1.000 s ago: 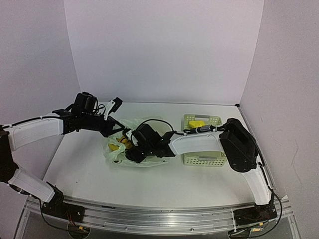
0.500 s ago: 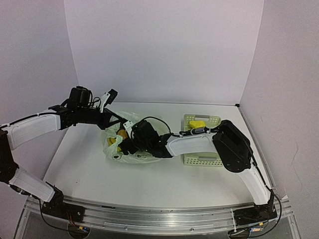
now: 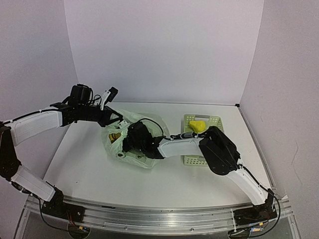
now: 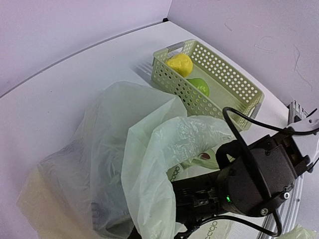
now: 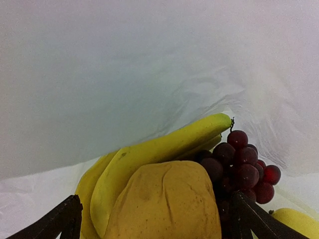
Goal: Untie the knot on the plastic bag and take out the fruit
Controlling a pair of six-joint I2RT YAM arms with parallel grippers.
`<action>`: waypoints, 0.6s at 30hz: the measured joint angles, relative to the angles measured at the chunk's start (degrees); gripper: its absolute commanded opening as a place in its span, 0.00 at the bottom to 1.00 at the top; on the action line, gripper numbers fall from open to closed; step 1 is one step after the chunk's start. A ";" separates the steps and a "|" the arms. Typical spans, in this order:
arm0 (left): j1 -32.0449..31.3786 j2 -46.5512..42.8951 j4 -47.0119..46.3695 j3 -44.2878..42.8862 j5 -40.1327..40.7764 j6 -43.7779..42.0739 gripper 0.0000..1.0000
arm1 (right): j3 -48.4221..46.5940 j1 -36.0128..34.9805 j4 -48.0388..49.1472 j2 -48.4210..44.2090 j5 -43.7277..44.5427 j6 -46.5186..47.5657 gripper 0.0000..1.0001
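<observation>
- My left gripper [image 3: 113,119] is clamped on a bunched edge of the plastic bag [image 4: 149,144] and holds it lifted, so the mouth gapes towards my right arm.
- I see no knot anywhere. With the mouth open like this I judge the untying done.
- My right gripper [image 5: 155,199] is inside the bag with its jaws spread wide and nothing between them yet. The two dark fingertips [image 5: 70,211] show at the bottom corners of the wrist view.
- An orange-yellow fruit [image 5: 159,174] sits dead ahead between those fingertips, close in. I cannot tell whether either finger touches it.
- It looks rounded, with no long axis to line up on, so a straight close should do.
- The bananas [image 5: 149,152] lie just beyond it, their length running from lower left up to the right across my jaw line. The grape bunch [image 5: 244,164] is ahead and to the right, pressed against the bananas.
- The right arm is clearly the nearer one. The left is busy holding the bag.
- The basket [image 4: 219,74] lies back behind my right wrist and already has a yellow fruit [image 4: 179,64] and a green fruit [image 4: 199,85] in it.
- My risk: pinching bag film with the fruit.
</observation>
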State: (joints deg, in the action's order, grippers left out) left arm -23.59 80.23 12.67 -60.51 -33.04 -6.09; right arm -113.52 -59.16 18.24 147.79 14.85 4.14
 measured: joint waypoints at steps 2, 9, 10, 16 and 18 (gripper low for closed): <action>0.06 0.00 0.33 -0.23 -0.43 -0.04 0.00 | -2.38 0.19 -0.18 1.73 -0.17 0.44 0.88; 0.09 0.00 0.89 -0.24 -1.44 -0.07 0.00 | -4.48 0.84 0.15 2.86 -0.79 0.67 0.37; 0.12 0.00 0.87 -0.25 -1.45 -0.07 0.00 | -4.32 0.91 0.28 2.85 -0.94 0.68 0.33; 0.91 0.13 0.85 -1.12 -1.39 -0.20 0.00 | 2.20 1.00 1.05 -1.10 -3.39 1.14 0.22; 1.27 0.25 0.71 -1.40 -1.29 -0.35 0.00 | 5.81 0.98 0.53 -4.10 -4.84 1.67 0.21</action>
State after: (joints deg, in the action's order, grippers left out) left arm -22.33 80.48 13.38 -61.91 -34.32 -6.44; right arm -107.72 -58.18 18.77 143.70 10.01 5.81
